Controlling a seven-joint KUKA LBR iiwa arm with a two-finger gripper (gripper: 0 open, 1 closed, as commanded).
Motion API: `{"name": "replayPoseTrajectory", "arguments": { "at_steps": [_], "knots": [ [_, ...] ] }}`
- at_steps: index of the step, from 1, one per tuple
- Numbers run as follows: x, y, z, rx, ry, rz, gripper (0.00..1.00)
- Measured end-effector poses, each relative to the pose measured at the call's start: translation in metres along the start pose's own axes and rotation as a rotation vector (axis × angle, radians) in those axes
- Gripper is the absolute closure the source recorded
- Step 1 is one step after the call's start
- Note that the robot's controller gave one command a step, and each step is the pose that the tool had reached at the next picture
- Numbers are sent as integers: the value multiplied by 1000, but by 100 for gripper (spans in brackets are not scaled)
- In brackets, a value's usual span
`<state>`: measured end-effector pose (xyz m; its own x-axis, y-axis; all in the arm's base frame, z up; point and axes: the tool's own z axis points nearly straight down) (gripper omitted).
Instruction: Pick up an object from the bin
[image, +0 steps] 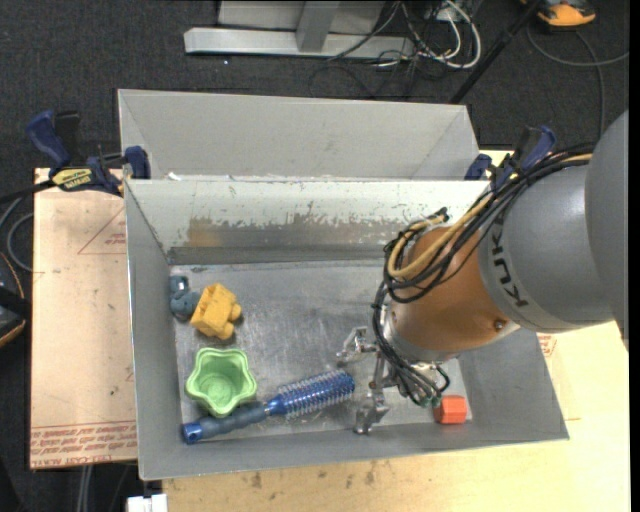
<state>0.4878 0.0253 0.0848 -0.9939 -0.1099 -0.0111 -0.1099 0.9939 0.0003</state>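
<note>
Looking down into the grey metal bin, I saw the arm coming in from the right, with its orange wrist cover and looped cables hanging over the right half of the floor. The gripper sat low near the front wall, right of centre. Its two metal fingers stood spread apart, one toward the back and one toward the front, and I saw nothing clamped between them.

The nearest thing was a blue brush, lying on the floor along the front wall. Its bristled head pointed right and slightly back, and its handle ran off toward the front left corner. The end of the bristled head lay just beside the gap between the fingers. I could not tell whether it reached into that gap or touched either finger.

A small orange block lay just to the right of the gripper, near the front wall and partly under the cables. A green flower-shaped cup stood at the left, mouth up, just behind the brush handle. Further back on the left side lay a yellow toy, with a small grey-blue piece right beside it against the left wall.
</note>
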Motion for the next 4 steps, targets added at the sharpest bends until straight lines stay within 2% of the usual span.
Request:
{"name": "replayPoseTrajectory", "arguments": {
  "at_steps": [1, 2, 3, 4],
  "knots": [
    [-20, 32, 11, 3, 6, 54, 0],
    [-23, 33, 8, 0, -4, 55, 100],
    [-31, 69, -112, -2, 2, 6, 100],
    [-25, 54, -177, -1, 5, -310, 100]
  ]
}}
